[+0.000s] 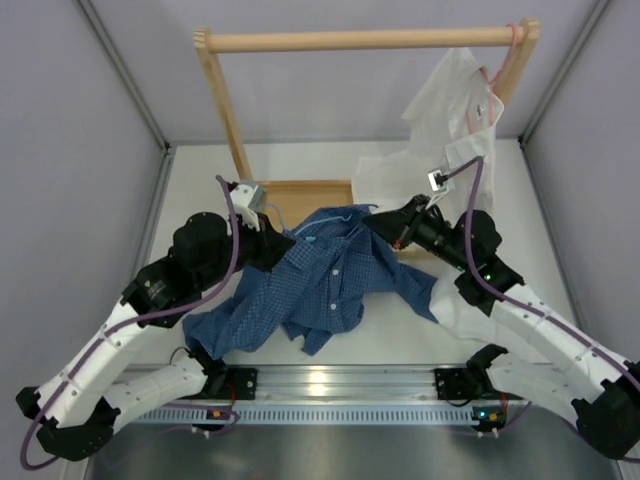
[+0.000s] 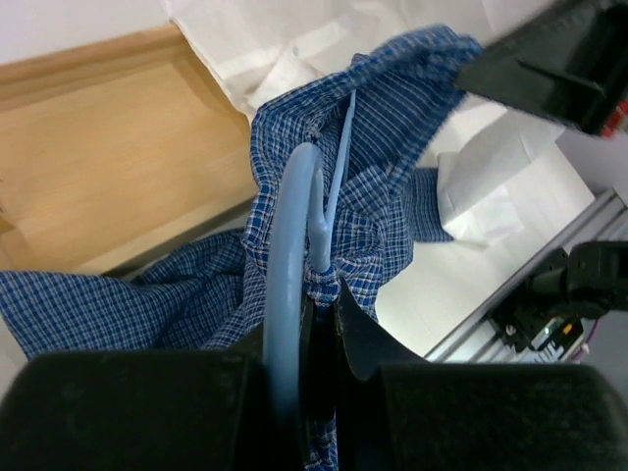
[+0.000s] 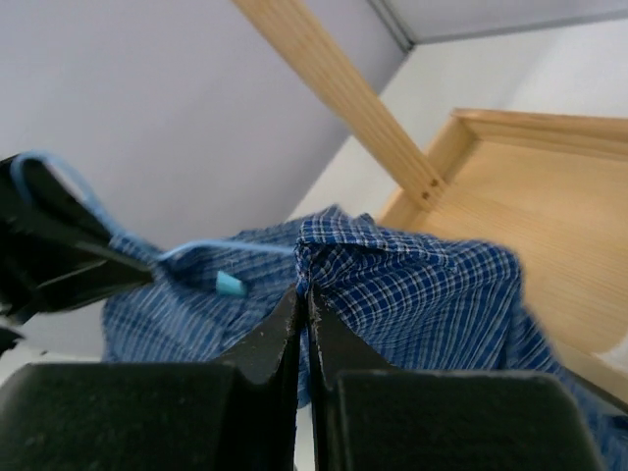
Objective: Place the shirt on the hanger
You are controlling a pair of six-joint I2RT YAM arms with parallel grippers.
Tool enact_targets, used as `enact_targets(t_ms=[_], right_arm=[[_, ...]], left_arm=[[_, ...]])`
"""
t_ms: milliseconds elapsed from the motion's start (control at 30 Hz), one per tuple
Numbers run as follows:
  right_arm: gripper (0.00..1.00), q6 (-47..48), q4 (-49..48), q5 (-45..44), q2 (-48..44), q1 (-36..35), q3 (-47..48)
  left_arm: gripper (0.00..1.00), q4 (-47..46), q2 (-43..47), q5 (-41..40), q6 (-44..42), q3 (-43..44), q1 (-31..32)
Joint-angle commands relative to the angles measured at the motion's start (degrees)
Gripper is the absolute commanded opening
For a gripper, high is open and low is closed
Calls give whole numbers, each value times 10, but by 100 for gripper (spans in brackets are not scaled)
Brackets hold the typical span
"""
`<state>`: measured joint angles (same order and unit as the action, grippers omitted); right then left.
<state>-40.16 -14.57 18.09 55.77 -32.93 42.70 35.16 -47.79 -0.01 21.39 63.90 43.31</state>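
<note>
Evidently the threading step is underway: the left gripper [image 2: 319,297] is clamping the hanger [image 2: 294,216] at its twisted neck just below the hook, jaws closed tight on the wire, while the right gripper [image 3: 302,287] is pinching a raised fold of the shirt [image 1: 330,285], its jaws closed on the cloth. The shirt is hanging bunched between the two grippers, with its lower part and sleeves trailing onto the table [image 1: 400,338] in front of the wooden rack [image 1: 370,40]. By my judgement the hanger is only partly inside the garment, so the next move is calling for the right gripper to draw the fabric over a wire shoulder while the left is holding the hanger steady. The left wrist view is showing the hook and one wire arm running into the cloth; from above the hanger is only partly hidden, though that view alone is showing the white shirt [image 1: 450,110] hanging on the rack.
</note>
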Motion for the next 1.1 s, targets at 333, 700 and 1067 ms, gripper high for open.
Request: enact_targets(t_ms=[333,700,1067], right_arm=[[0,-62,-157,-62,35,-152,-75],[61,119,216,-38,-216,-141,-86],[78,309,419,108,-207,-141,144]], left_arm=[[0,-163,-28,110,-119,103,0],[0,-112,38,107,-209,28,0],[0,-162,-37,515,-216,1,0]])
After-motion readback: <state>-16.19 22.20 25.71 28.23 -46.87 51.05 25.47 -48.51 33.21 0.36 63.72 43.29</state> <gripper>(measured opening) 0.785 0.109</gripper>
